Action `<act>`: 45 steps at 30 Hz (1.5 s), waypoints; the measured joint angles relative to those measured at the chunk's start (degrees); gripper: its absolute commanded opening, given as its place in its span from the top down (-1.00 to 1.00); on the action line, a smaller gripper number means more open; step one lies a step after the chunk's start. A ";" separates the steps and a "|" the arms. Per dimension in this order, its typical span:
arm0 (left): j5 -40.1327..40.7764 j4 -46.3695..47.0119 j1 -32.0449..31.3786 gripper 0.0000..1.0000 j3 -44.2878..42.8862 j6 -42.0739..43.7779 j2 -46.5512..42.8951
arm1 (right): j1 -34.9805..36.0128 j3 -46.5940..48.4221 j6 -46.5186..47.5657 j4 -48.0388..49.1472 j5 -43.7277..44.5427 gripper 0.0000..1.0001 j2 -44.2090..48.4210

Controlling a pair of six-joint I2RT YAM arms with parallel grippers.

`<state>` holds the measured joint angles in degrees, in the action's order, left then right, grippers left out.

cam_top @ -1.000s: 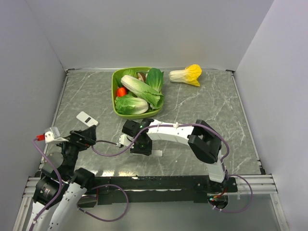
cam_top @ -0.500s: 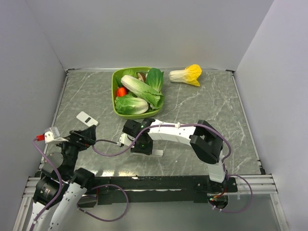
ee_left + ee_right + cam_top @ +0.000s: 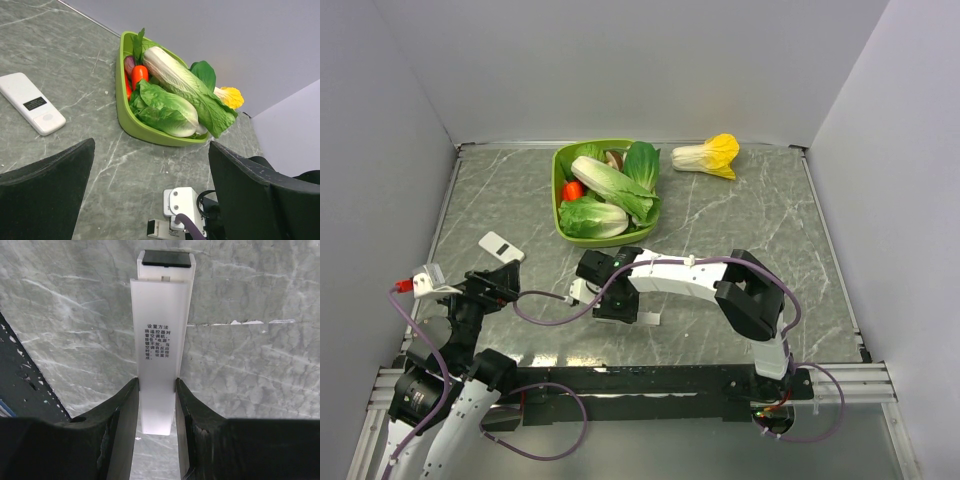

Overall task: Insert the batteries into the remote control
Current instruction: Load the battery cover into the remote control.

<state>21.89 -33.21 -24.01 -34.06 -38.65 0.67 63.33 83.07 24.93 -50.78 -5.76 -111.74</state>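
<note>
My right gripper [image 3: 618, 303] is shut on the remote control [image 3: 160, 340], a slim white bar with printed text and a black section at its far end. The fingers [image 3: 122, 410] clamp its near end low over the table. Its free end shows in the top view [image 3: 648, 319] and in the left wrist view [image 3: 159, 230]. My left gripper [image 3: 492, 283] is open and empty at the near left, its jaws wide apart [image 3: 152, 150]. The batteries are not in view.
A green bowl [image 3: 560, 215] of leafy vegetables and a red one stands at the back middle; it also shows in the left wrist view [image 3: 125, 115]. A yellow-tipped cabbage [image 3: 708, 155] lies to the right of it. A white flat handset [image 3: 501, 246] lies at left.
My right arm has shifted very slightly, still holding the remote control low over the table. My left arm has not moved.
</note>
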 measured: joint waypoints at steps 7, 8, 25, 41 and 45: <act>-0.02 0.00 0.00 -0.99 0.02 0.00 0.00 | -0.11 -0.15 0.00 0.46 -0.13 0.44 0.00; -0.02 0.00 0.00 -0.99 0.04 0.00 0.00 | -0.17 -0.15 -0.02 0.50 -0.11 0.42 0.00; -0.07 0.00 0.00 -0.99 0.09 0.02 0.00 | -0.37 -0.15 0.02 0.55 -1.18 0.35 -0.02; -0.17 0.00 0.07 -0.99 0.09 0.02 0.09 | -0.37 -0.13 0.72 0.98 -0.92 0.31 -0.02; -0.20 0.02 0.11 -0.99 0.09 0.02 0.28 | -0.37 -0.13 1.09 1.22 -0.92 0.30 -0.04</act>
<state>21.69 -33.19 -23.90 -33.98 -38.63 0.95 62.96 82.94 26.02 -49.56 -6.68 -111.79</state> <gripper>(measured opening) 0.994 0.383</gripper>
